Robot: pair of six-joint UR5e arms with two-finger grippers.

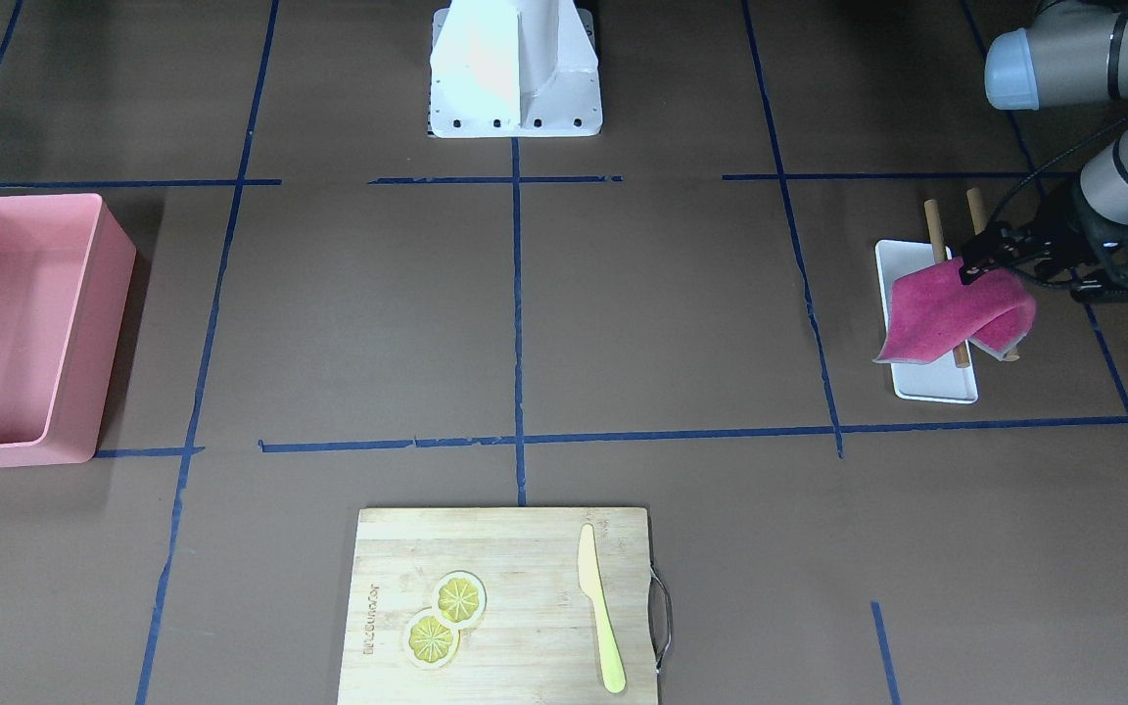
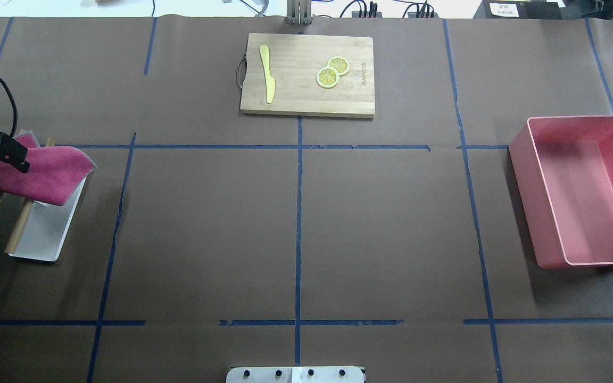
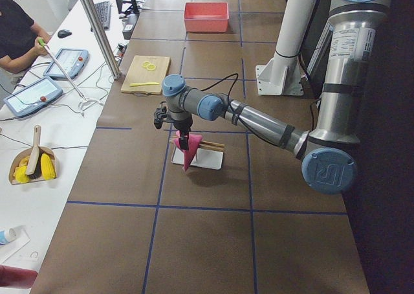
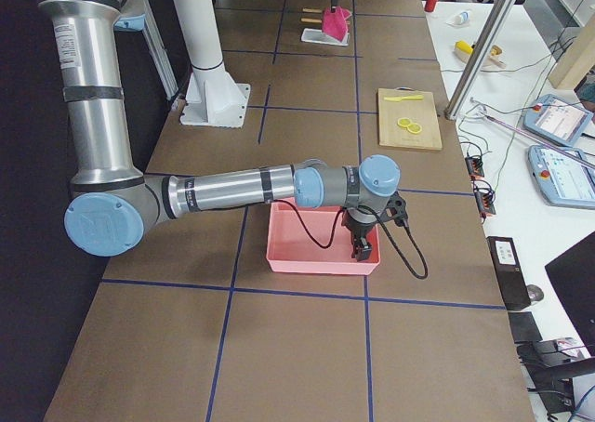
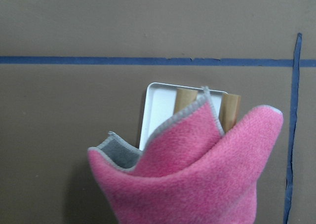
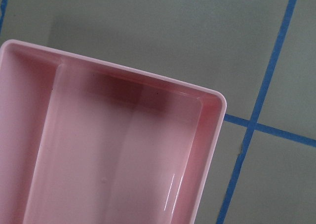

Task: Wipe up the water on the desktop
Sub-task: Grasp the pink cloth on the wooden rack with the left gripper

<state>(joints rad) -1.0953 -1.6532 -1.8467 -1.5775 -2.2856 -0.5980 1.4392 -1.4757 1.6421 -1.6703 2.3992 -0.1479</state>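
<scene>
The desktop point(image 1: 662, 313) is a dark-brown surface with blue tape lines; I see no water on it. My left gripper point(image 1: 973, 266) is open and starting to close on the top of a pink cloth point(image 1: 946, 313) hanging just above a white tray point(image 1: 936, 387) with two wooden rods point(image 1: 933, 225). The overhead view shows the same gripper point(image 2: 11, 154) and cloth point(image 2: 46, 175) at the far left. The left wrist view is partly filled by the cloth point(image 5: 207, 179). My right gripper point(image 4: 363, 245) hangs over the corner of the pink bin point(image 4: 316, 259); I cannot tell whether it is open or shut.
The pink bin point(image 2: 546, 213) stands empty at the robot's right; its inside shows in the right wrist view point(image 6: 212, 135). A bamboo cutting board point(image 1: 525, 587) across the table carries a yellow knife point(image 1: 601, 607) and two lemon slices point(image 1: 446, 617). The white robot base point(image 1: 515, 78) is at the robot's edge.
</scene>
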